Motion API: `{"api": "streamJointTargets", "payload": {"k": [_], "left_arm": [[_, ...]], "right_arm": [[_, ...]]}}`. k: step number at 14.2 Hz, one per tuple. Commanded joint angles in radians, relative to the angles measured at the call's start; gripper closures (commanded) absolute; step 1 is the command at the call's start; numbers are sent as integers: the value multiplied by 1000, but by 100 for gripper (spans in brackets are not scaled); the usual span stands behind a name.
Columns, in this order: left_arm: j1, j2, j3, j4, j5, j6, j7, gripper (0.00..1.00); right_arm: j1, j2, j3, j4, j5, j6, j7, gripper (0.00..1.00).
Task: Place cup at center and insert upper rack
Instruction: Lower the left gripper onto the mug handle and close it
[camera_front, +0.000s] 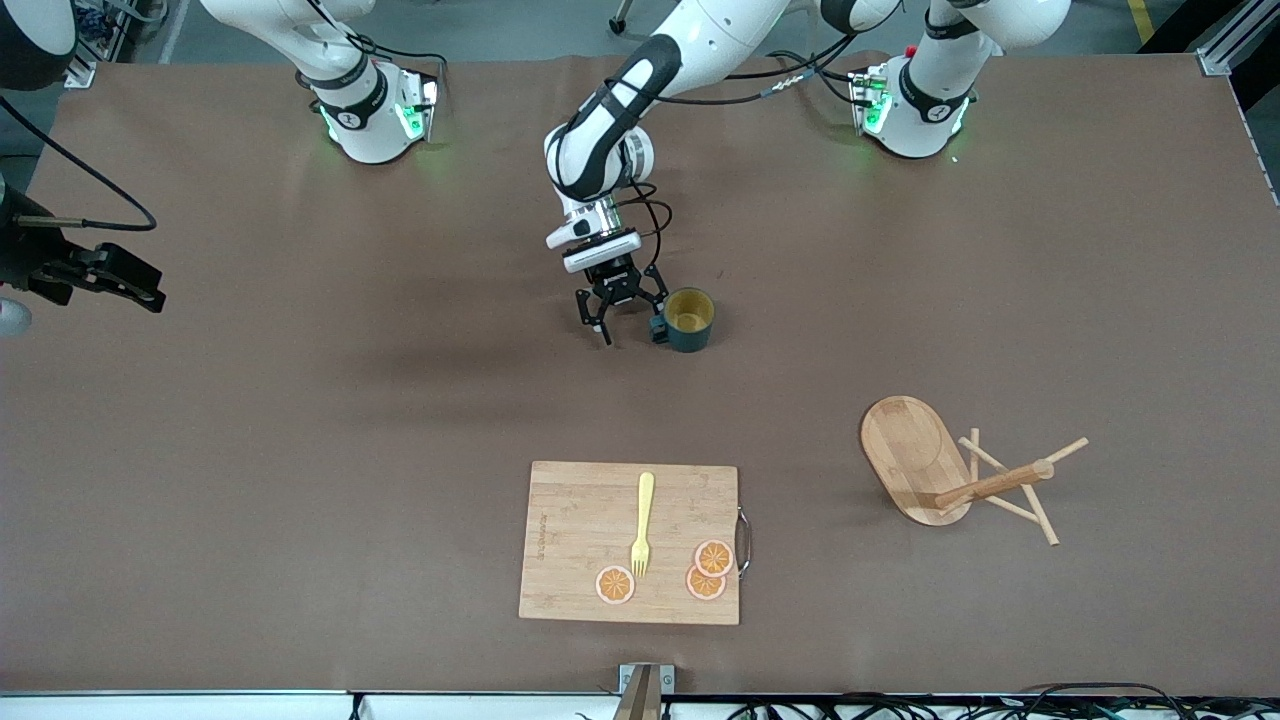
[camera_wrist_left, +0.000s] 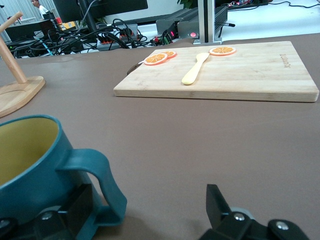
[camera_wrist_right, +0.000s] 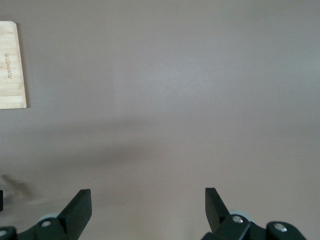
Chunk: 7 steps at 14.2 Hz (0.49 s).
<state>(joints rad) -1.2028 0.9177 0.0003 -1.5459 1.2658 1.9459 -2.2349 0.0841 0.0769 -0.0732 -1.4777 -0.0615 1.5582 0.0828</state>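
The teal cup (camera_front: 688, 318), yellow inside, stands upright near the middle of the table, its handle (camera_wrist_left: 102, 190) turned toward my left gripper (camera_front: 628, 320). That gripper is down at table level beside the cup and open. The handle sits just inside one finger (camera_wrist_left: 80, 205), and the other finger (camera_wrist_left: 215, 200) stands well clear. The upper rack (camera_front: 915, 455), a wooden stand with an oval base, stands upright toward the left arm's end, its post (camera_front: 990, 485) rising with the pegs on it. My right gripper (camera_wrist_right: 148, 192) hangs open over bare table, holding nothing.
A bamboo cutting board (camera_front: 630, 540) lies nearer the front camera than the cup. It carries a yellow fork (camera_front: 642, 520) and three orange slices (camera_front: 712, 558). The rack's base (camera_wrist_left: 20, 92) shows past the cup in the left wrist view.
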Motion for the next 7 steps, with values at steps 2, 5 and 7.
{"api": "streamJointTargets", "payload": {"k": [2,5,7], "left_arm": [[2,16,14,23,21,5,18,2],[3,16,18,29,21,22,18,7],[5,26,21,36,21,24,17,10]], "right_arm": [[-7,-23,4,-7,-8,-1,8,0],[-7,-23,4,-6,-6,2,6,0],[-12,-23,3,-6,-6,2,-1,0]]}}
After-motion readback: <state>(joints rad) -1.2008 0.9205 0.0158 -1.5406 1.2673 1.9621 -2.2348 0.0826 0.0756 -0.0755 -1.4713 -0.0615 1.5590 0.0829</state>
